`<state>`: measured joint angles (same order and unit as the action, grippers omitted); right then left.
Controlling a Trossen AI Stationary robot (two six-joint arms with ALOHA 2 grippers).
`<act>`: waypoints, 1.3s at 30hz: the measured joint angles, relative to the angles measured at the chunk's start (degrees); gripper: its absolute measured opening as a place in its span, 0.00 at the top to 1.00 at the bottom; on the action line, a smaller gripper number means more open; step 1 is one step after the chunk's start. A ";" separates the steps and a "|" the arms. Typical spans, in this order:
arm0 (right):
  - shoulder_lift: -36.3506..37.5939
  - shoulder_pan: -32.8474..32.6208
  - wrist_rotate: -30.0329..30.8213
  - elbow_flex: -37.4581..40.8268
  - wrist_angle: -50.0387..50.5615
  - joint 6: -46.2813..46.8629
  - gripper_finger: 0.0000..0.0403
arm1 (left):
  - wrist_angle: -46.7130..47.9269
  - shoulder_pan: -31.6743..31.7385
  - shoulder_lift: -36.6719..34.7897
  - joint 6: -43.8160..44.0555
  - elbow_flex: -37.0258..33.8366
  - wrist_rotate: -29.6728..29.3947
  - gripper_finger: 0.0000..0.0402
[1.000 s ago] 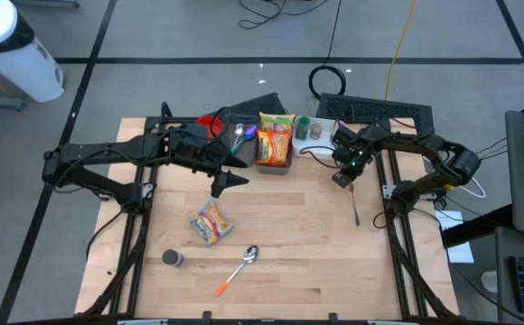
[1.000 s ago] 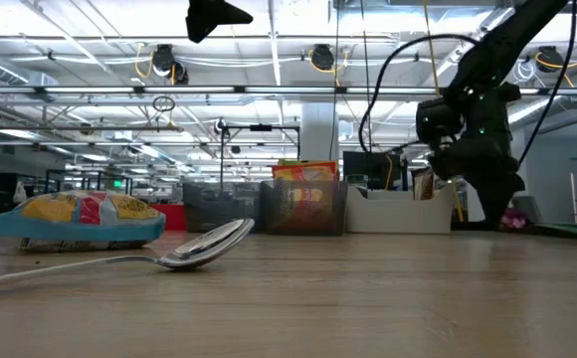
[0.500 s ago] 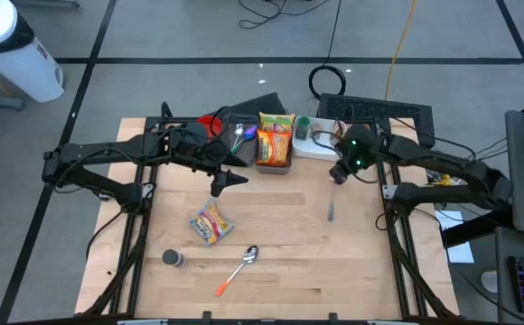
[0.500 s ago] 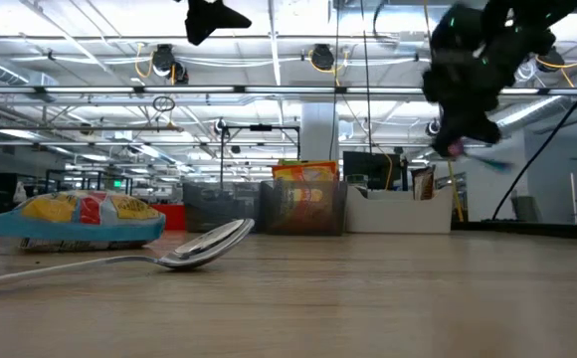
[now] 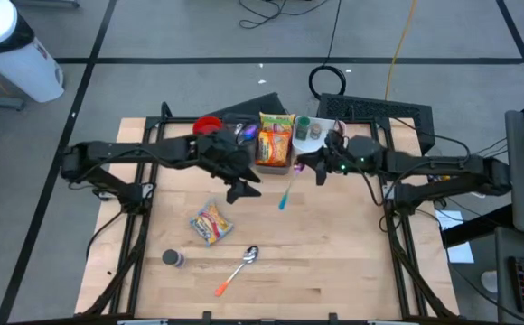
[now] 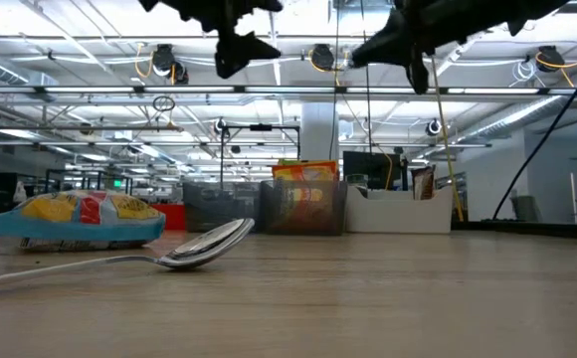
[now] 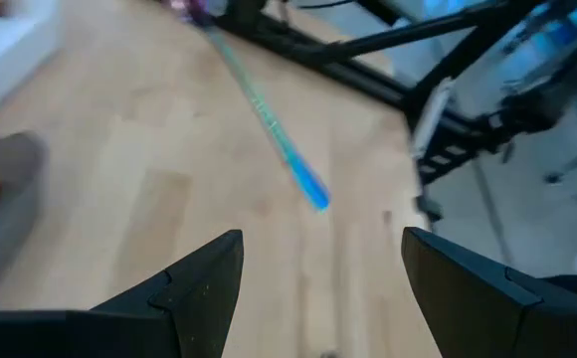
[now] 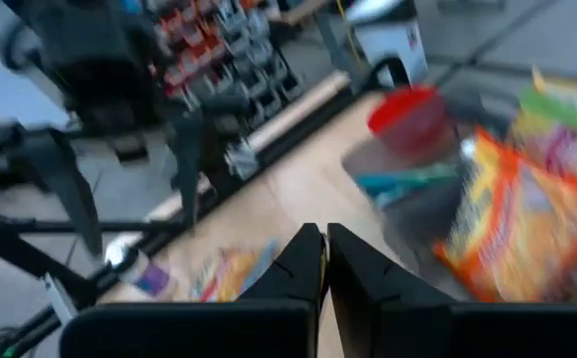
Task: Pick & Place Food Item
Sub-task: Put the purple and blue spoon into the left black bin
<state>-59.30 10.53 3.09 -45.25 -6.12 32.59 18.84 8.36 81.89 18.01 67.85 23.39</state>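
The yellow snack packet [image 5: 210,223] lies flat on the bare wood of the table [image 5: 334,262], on the left half, with its long axis slanting across the boards rather than square to any edge. Only the spoon [image 5: 240,265] and a small dark jar are close by, a little nearer the front edge. From the low view the packet [image 6: 88,217] sits low and domed, with nothing touching it. The left gripper [image 5: 244,189] is plainly the nearer one. It hangs high above the table, just inboard of the packet and toward the back, with its two fingers [image 7: 201,288] spread wide and nothing between them. To reach the packet it would, I'd judge, have to come down and shift outward and toward the front, then turn so the fingers close across the narrow width and not along the slant. The right gripper [image 5: 314,166] is well apart, up by the basket holding the bag of chips [image 5: 275,140]. Its fingers [image 8: 308,261] are pressed together, apparently on the purple end of a teal-handled utensil [image 5: 285,192] that trails out over mid-table, so that arm looks busy and badly placed for the packet.
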 joint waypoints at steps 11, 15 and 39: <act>-2.13 -1.38 3.08 0.00 -13.81 -3.34 1.00 | -13.23 0.04 5.52 6.66 0.02 5.43 0.30; -2.15 -1.27 3.08 0.00 -15.16 -3.81 1.00 | -15.70 0.46 6.99 9.44 0.02 7.87 0.30; -2.13 -1.92 1.27 -0.02 -17.81 -5.77 1.00 | -20.92 1.86 8.87 17.31 0.07 8.52 0.69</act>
<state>-61.43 8.61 4.36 -45.28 -23.93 26.82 -2.08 10.22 90.76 35.33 67.92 31.92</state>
